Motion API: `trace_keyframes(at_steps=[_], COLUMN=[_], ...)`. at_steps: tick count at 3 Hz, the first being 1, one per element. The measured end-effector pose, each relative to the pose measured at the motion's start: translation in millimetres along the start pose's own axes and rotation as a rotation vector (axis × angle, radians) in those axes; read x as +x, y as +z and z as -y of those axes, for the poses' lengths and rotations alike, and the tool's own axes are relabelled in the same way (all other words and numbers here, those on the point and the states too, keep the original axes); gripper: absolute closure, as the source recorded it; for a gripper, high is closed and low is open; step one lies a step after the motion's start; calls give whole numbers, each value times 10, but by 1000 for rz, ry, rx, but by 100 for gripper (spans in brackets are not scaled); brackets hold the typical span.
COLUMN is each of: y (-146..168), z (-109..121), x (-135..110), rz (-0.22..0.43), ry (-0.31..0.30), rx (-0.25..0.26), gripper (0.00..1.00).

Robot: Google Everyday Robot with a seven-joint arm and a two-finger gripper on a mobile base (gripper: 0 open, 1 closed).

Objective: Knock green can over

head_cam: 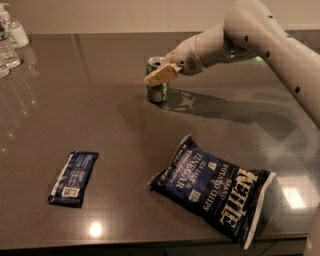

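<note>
While the can [158, 93] stands upright at the far middle of the surface [100, 120], the hand [161, 75] lies across its upper part, apparently touching; it is partly open and closing. Judged light, stiff and smooth: a sideways push near the rim should tip it, no hold needed. Can label unreadable. Bag [212, 192] reads "KETTLE BRAND POTATO CHIPS"; packet [74, 178] print illegible.

Dark, glossy grey-brown bench [100, 120] across nearly the whole view, front edge along the bottom. Plain pale wall [110, 15] behind its far edge. Light mirrored in the polished top: round bright spot [95, 230] near the front, soft squarish glare [293, 197] at right. Tool [159, 76] above the far middle of the bench.
</note>
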State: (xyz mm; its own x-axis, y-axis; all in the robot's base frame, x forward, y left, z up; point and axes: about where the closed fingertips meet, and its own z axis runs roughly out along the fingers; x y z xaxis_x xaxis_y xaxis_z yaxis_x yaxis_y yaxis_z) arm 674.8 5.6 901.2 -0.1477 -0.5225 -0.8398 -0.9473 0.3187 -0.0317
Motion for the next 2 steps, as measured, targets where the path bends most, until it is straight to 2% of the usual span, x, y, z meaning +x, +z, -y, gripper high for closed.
trace_keyframes(at_steps=[1,2], y=[-83,-253], z=[-47,-150], x=[-51,-105], rz=[-16,-119], ry=[-5,-30], rx=[1,13], gripper=[87,100])
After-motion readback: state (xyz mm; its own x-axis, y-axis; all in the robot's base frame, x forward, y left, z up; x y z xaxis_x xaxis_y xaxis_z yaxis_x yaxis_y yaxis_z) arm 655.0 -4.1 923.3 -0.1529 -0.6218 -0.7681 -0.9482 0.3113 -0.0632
